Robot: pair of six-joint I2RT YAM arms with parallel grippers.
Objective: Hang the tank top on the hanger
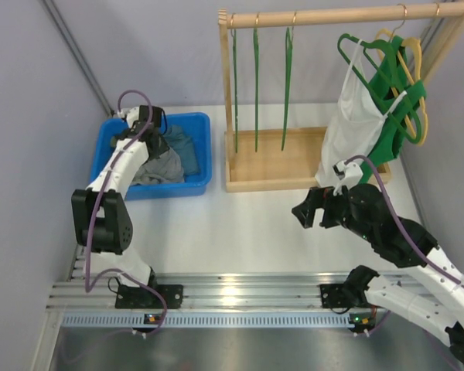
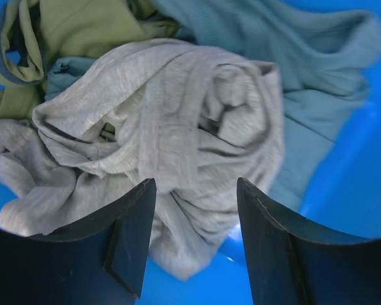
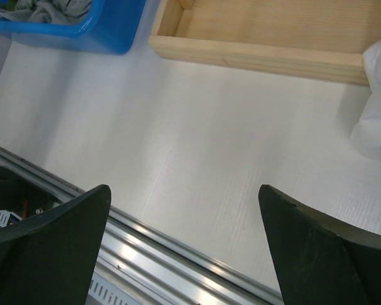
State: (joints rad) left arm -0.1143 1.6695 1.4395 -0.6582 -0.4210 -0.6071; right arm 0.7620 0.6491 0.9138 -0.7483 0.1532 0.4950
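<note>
- Left pincer (image 2: pixel 193 190), jaws apart, hovers over the grey tank top (image 2: pixel 178 127), crumpled in the blue bin (image 2: pixel 355 190) at ten o'clock.
- Right pincer (image 3: pixel 184 190), jaws apart, hangs above the surface (image 3: pixel 178 127) at four o'clock.

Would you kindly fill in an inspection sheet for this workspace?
Surface: white table, carrying blue bin and wooden rack.
Job's things: grey tank top crumpled in bin; three thin green hangers on rack rail.
Clutter: teal garment and olive garment in bin; white top on thick green hangers; yellow hanger.
Grippers: left gripper open above grey tank top; right gripper open over table.
Cables: purple cables along both arms.
Surroundings: grey walls.
</note>
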